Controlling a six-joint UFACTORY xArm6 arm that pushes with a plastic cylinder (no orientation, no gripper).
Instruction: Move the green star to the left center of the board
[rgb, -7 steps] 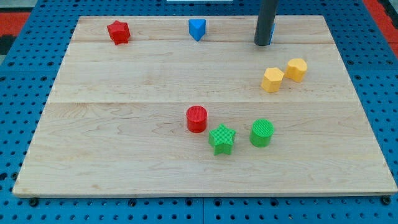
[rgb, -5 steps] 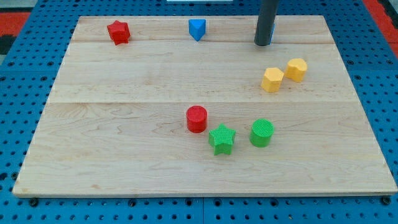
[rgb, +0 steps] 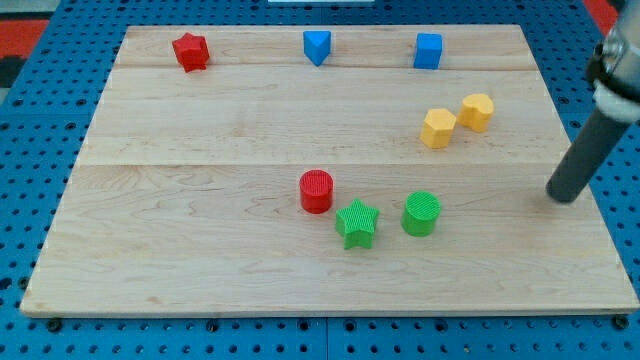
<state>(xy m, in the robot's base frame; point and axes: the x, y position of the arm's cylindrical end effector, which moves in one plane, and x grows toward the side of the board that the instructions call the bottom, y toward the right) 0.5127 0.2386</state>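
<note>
The green star (rgb: 357, 223) lies on the wooden board (rgb: 200, 240) below the board's middle, between a red cylinder (rgb: 316, 191) at its upper left and a green cylinder (rgb: 421, 213) on its right. It nearly touches both. My tip (rgb: 565, 197) is at the board's right edge, far to the right of the green cylinder and apart from every block. The rod leans up toward the view's right.
A red star (rgb: 190, 51), a blue triangle-shaped block (rgb: 317, 46) and a blue cube (rgb: 428, 51) sit along the board's top edge. A yellow hexagon block and a yellow heart-shaped block (rgb: 438, 128) (rgb: 477, 111) sit side by side at the upper right.
My tip has moved from the board's top, where it hid the blue cube, down and right to the board's right edge. The blue cube now shows. No block has moved.
</note>
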